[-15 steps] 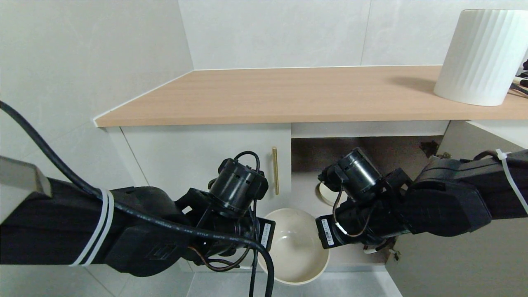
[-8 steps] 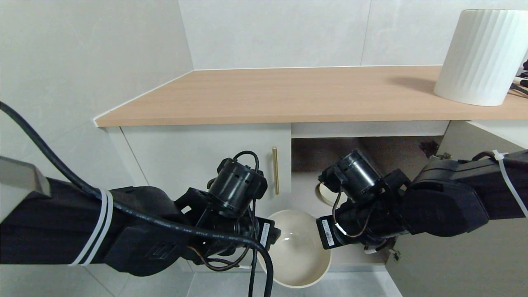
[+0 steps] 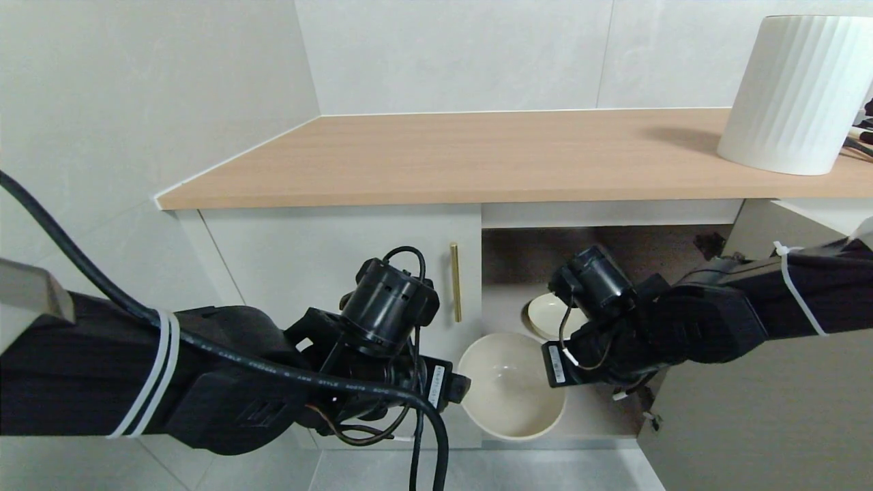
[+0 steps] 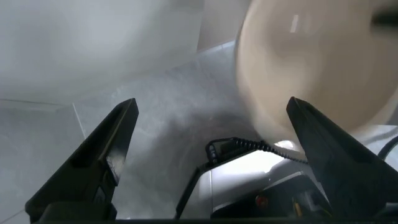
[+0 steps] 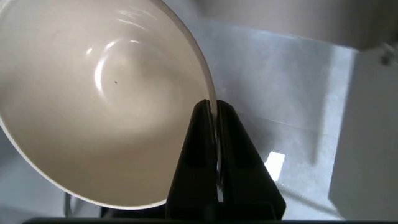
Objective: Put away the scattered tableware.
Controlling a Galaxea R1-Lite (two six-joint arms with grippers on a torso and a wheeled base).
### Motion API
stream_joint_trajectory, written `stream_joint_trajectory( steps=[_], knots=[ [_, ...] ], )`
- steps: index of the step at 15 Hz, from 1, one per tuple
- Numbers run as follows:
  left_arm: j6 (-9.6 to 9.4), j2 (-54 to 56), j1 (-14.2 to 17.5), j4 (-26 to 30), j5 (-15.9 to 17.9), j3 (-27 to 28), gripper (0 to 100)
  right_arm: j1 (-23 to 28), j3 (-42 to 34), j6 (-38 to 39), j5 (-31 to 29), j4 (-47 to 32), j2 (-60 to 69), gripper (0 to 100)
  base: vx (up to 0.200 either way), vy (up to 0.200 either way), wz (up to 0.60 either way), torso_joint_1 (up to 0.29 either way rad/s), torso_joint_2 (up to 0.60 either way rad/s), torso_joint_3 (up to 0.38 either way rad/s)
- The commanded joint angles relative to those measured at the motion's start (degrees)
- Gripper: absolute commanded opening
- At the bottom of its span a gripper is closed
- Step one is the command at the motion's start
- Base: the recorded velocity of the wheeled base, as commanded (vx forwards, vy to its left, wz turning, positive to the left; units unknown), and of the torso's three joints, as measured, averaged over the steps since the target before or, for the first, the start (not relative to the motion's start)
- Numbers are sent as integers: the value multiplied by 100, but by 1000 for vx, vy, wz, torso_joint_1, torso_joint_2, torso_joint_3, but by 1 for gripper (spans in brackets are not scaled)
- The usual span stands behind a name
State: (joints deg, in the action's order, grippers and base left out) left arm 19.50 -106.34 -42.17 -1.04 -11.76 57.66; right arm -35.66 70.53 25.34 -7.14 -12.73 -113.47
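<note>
- The right gripper (image 5: pixel 216 107) pinches the rim of a cream bowl (image 5: pixel 106 93), one dark finger (image 5: pixel 198 146) inside the rim and the other outside.
- The bowl's glossy inside faces the camera and carries a few light reflections.
- A grey tiled floor (image 5: pixel 283 78) lies beyond the bowl.
- A white cabinet panel (image 5: pixel 373 130) stands beside the floor.

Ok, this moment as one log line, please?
right claw: shut on bowl rim | left claw: open, empty | bowl: before open cabinet
</note>
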Motion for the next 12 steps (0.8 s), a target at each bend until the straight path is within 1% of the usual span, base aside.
stream_joint_trajectory(
  steps=[1, 2, 3, 4, 6, 8, 9, 12],
  knots=[
    [1, 43, -2, -2, -1, -1, 100, 621, 224, 269, -226, -2, -360, 0, 0, 0, 0, 0, 0, 0],
    [1, 52, 7, -2, -1, -1, 100, 788, 364, 392, -419, -2, -492, 0, 0, 0, 0, 0, 0, 0],
    [1, 52, 7, -2, -1, -1, 100, 841, 426, 454, -463, -2, -545, 0, 0, 0, 0, 0, 0, 0],
    [1, 61, 7, -2, -1, -1, 100, 955, 690, 814, -639, -2, -773, 0, 0, 0, 0, 0, 0, 0],
    [1, 78, 24, -2, -1, -1, 100, 999, 874, 1008, -920, -11, -1002, 0, 0, 0, 0, 0, 0, 0],
    [1, 96, 24, -2, -1, -1, 100, 1034, 971, 1043, -1123, -2, -1133, 0, 0, 0, 0, 0, 0, 0],
    [1, 87, 24, -2, -1, -1, 100, 1070, 1024, 1236, -1237, 148, -1230, 0, 0, 0, 0, 0, 0, 0],
    [1, 69, 59, -2, -1, 8, 100, 1140, 997, 1456, -1246, 280, -1283, 0, 0, 0, 0, 0, 0, 0]
  ],
)
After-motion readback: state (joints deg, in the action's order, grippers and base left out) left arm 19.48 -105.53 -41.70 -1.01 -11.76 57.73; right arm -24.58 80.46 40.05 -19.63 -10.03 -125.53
